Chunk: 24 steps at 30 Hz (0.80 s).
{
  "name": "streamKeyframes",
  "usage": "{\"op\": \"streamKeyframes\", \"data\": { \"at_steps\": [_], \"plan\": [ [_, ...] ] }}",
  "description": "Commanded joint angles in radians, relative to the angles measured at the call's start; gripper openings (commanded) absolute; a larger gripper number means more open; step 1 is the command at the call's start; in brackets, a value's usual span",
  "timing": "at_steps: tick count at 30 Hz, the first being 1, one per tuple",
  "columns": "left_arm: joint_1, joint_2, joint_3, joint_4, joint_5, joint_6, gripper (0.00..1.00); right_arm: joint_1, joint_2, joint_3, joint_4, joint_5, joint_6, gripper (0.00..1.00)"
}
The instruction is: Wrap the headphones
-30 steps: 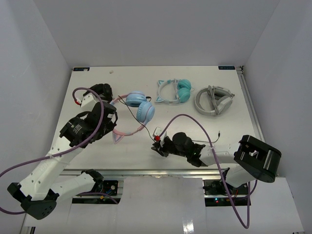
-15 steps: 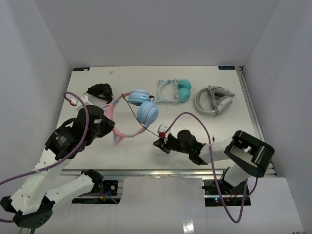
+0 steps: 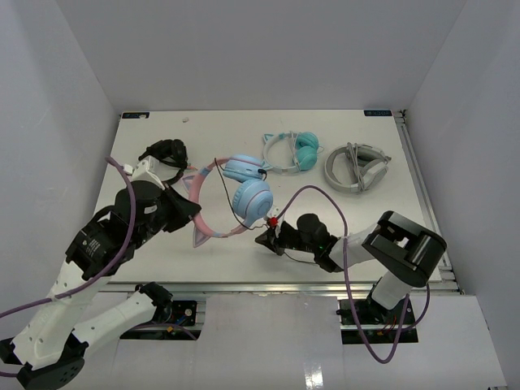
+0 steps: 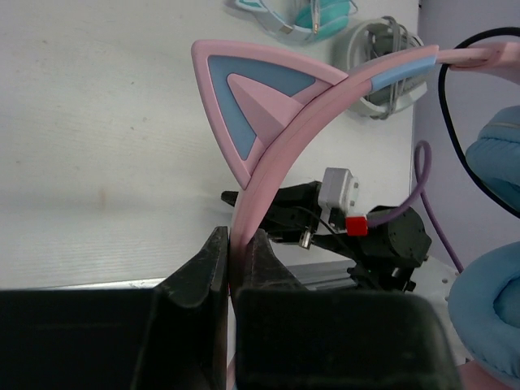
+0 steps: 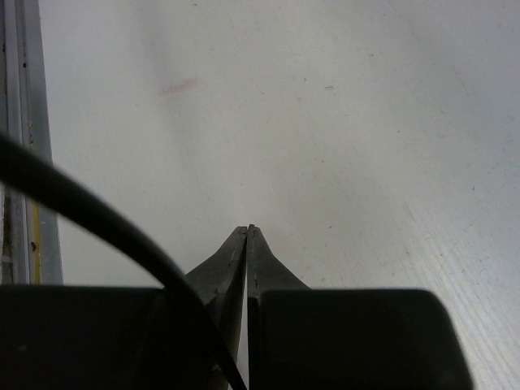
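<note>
The headphones (image 3: pixel 252 197) hang off the table by their pink cat-ear headband (image 4: pixel 268 162), with my left gripper (image 4: pixel 238 244) shut on the band just below one ear. Their light blue cups (image 4: pixel 487 317) dangle to the right. In the top view, my left gripper (image 3: pixel 185 213) sits left of the cups. The thin black cable (image 3: pixel 219 175) loops down from the cups to my right gripper (image 3: pixel 262 238), which lies low near the front edge. In the right wrist view, the cable (image 5: pixel 97 219) crosses the left finger and runs into the back of the shut jaws of my right gripper (image 5: pixel 246 230); the tips meet.
Teal cat-ear headphones (image 3: pixel 292 152) and grey-white headphones (image 3: pixel 356 168) lie at the back right of the white table (image 3: pixel 162 130). A black bundle (image 3: pixel 166 152) sits at the back left. The table's metal front rail (image 5: pixel 24 162) is close to my right gripper.
My left gripper has lifted the headphones off the table and carried them right, so the cups now hang. My right gripper has closed and stayed roughly in place near the front edge.
</note>
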Motion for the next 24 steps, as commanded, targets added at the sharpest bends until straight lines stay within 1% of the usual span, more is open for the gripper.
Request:
{"op": "streamKeyframes", "data": {
  "at_steps": [1, 5, 7, 9, 10, 11, 12, 14, 17, 18, 20, 22, 24],
  "plan": [
    [0.002, -0.03, -0.026, 0.208, 0.265, 0.148, 0.0, -0.051, 0.018, 0.021, 0.081, -0.058, 0.019, 0.08],
    [0.002, -0.032, -0.053, 0.249, 0.464, 0.259, 0.0, -0.118, -0.029, 0.035, 0.044, -0.12, 0.05, 0.08],
    [0.002, -0.033, -0.07, 0.262, 0.542, 0.329, 0.0, -0.152, -0.063, 0.075, -0.048, -0.128, 0.05, 0.08],
    [0.002, -0.036, -0.092, 0.278, 0.633, 0.434, 0.0, -0.176, -0.107, 0.157, -0.157, -0.131, 0.04, 0.08],
    [0.002, -0.035, -0.107, 0.278, 0.679, 0.47, 0.0, -0.194, -0.12, 0.192, -0.252, -0.134, 0.031, 0.08],
    [0.002, -0.03, -0.112, 0.266, 0.693, 0.499, 0.0, -0.209, -0.133, 0.234, -0.336, -0.141, 0.026, 0.08],
    [0.002, -0.023, -0.115, 0.251, 0.69, 0.525, 0.0, -0.222, -0.147, 0.279, -0.409, -0.148, 0.022, 0.08],
    [0.002, -0.003, -0.124, 0.218, 0.627, 0.562, 0.0, -0.245, -0.172, 0.383, -0.536, -0.16, 0.015, 0.08],
    [0.002, 0.03, -0.143, 0.187, 0.529, 0.594, 0.0, -0.276, -0.185, 0.54, -0.808, -0.168, -0.024, 0.08],
    [0.002, 0.041, -0.151, 0.182, 0.491, 0.602, 0.0, -0.278, -0.186, 0.583, -0.875, -0.154, -0.035, 0.08],
    [0.002, 0.079, -0.16, 0.179, 0.46, 0.615, 0.0, -0.279, -0.185, 0.681, -0.967, -0.131, -0.052, 0.08],
    [0.001, 0.118, -0.173, 0.183, 0.417, 0.624, 0.0, -0.279, -0.188, 0.744, -1.079, -0.122, -0.069, 0.08],
    [-0.008, 0.165, -0.178, 0.18, 0.327, 0.628, 0.0, -0.279, -0.191, 0.79, -1.152, -0.113, -0.079, 0.08]
  ]
}}
